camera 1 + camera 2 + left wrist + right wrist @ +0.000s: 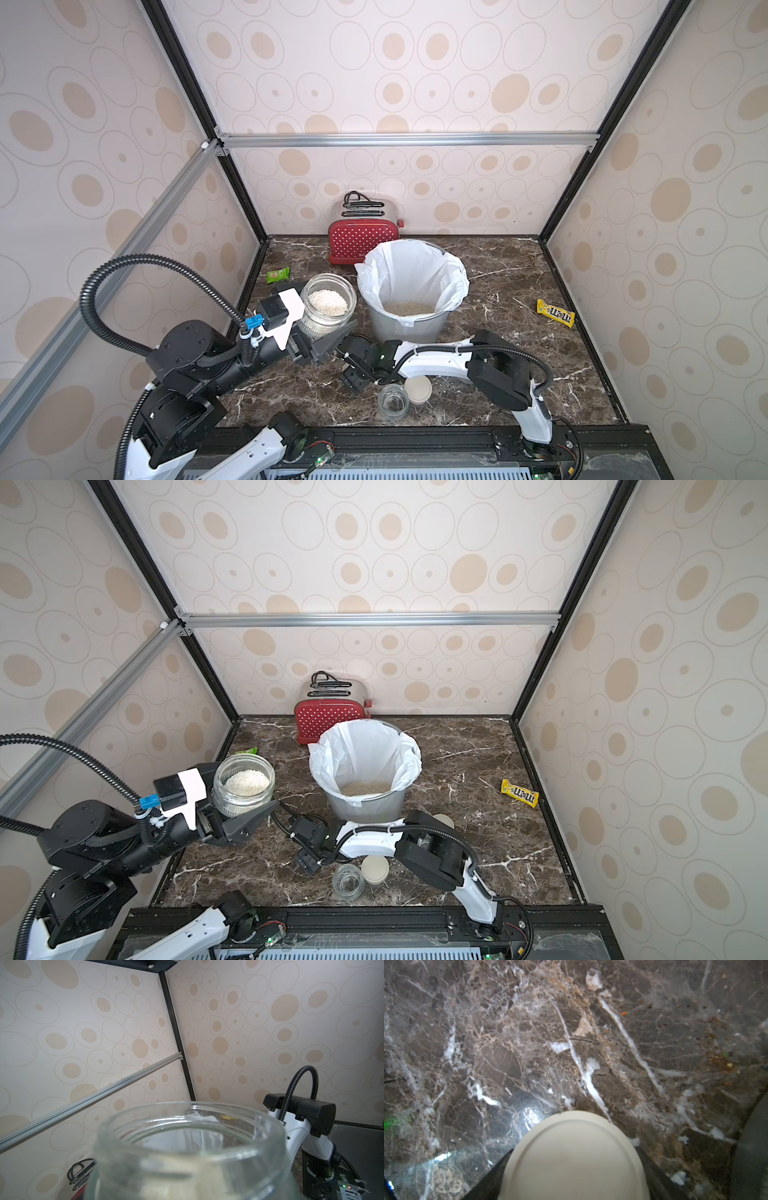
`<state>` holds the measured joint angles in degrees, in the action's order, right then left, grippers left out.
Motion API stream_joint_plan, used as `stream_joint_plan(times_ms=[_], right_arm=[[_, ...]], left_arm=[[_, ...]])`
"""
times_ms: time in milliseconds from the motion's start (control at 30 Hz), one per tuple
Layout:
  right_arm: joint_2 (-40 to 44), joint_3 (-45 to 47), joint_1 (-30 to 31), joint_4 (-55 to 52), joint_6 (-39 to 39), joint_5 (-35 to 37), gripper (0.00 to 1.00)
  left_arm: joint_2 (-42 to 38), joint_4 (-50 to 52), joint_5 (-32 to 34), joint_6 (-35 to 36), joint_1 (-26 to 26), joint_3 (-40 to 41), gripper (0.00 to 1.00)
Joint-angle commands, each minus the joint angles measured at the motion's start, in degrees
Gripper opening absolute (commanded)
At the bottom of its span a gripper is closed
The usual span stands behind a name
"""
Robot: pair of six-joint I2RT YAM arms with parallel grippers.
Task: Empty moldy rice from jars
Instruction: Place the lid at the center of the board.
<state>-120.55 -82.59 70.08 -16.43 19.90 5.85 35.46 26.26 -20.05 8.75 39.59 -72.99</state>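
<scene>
Left tool clamps the open jar just left of the bin.
Glass, likely slick and breakable; a belly grip suits. Rice inside should pour loose. Right tool, before the bin, pinches a lid.

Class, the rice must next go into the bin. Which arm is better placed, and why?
Left. The left gripper holds the open jar of rice upright beside the bin. The right gripper sits low over the table, seemingly clamped on a lid.
</scene>
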Motion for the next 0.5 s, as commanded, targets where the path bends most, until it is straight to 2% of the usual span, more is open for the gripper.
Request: stream_joint_plan(times_ms=[0, 467], right_arm=[[-1.44, 1.78, 0.51, -1.16, 1.63, 0.92, 0.67], [-1.79, 2.43, 0.51, -0.72, 2.33, 1.04, 0.78]], left_arm=[[0.13, -3.94, -0.82, -0.14, 0.00, -0.84, 0.45], [0.25, -3.85, -0.44, -0.05, 0.03, -0.50, 0.45]])
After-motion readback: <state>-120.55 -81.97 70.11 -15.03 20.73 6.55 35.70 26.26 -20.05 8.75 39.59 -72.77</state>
